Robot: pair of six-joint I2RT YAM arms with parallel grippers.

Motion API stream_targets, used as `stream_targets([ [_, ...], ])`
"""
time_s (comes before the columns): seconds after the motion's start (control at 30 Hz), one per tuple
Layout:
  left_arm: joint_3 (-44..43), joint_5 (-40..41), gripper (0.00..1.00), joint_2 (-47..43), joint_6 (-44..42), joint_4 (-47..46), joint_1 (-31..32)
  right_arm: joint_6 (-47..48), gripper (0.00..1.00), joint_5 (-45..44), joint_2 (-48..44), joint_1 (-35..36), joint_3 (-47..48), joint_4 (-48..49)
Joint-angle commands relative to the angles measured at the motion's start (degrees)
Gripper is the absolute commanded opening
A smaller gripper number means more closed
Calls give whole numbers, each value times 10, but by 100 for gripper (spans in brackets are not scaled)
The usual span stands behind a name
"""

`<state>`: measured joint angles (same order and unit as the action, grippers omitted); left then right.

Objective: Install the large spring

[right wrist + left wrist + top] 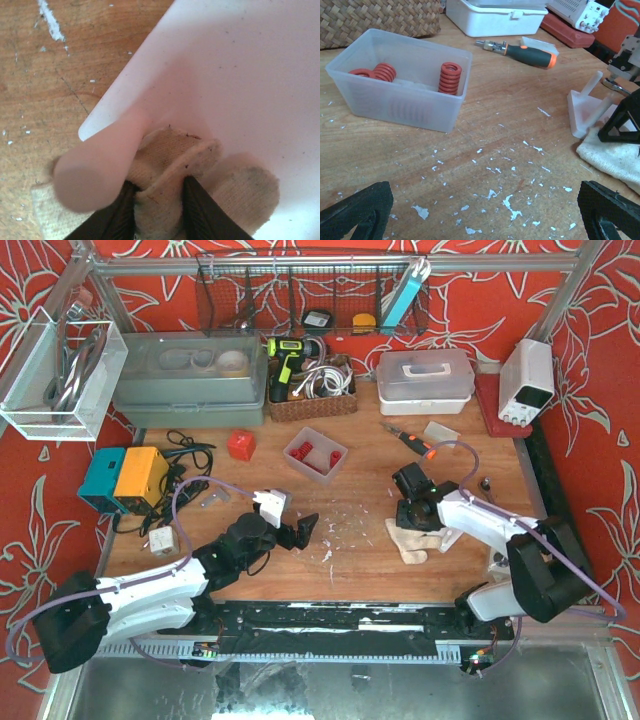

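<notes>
Several red springs lie in a translucent bin (315, 454); in the left wrist view the bin (400, 105) holds an upright large spring (450, 77) and others (379, 72). My left gripper (303, 530) is open and empty, low over the wood short of the bin; the left wrist view shows it (485, 215) spread wide. My right gripper (415, 512) is shut on a fold of beige cloth (165, 185), which lies (410, 540) partly on a white plastic base (235, 65) with a round peg (100, 167). The base also shows in the left wrist view (585, 107).
An orange-handled screwdriver (522, 51) and a white lidded box (495, 17) lie behind the bin. A wicker basket (312, 400), a grey tub (190, 380), a red block (240, 444) and a blue-orange box (125, 478) stand at the back and left. White flakes dot the wood.
</notes>
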<state>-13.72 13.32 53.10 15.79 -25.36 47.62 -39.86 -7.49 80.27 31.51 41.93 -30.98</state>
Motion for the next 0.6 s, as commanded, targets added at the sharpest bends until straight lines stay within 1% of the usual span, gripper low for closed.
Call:
stream_targets([
  [0.0, -16, 15, 100, -2, -7, -1, 3, 1, 26, -23, -17, 3, -8, -23],
  [0.1, -16, 14, 100, -1, -7, -1, 3, 10, 16, -37, -48, 3, -3, -42],
  [0.2, -20, 17, 100, 3, -8, 5, 3, 17, 1, -30, -81, 3, 7, -70],
  [0.3, -23, 23, 100, 6, -8, 12, 3, 22, 0, 2, -125, 4, 15, -92],
  [0.43, -23, 22, 100, 12, -6, 11, 3, 30, 0, 96, -198, 4, 37, -99],
  [0.5, -25, 20, 100, 18, -6, 11, 3, 25, 0, 129, -228, 4, 58, -100],
  [0.57, -29, 18, 100, 23, -4, 12, 3, 22, 0, 133, -241, 4, 86, -95],
])
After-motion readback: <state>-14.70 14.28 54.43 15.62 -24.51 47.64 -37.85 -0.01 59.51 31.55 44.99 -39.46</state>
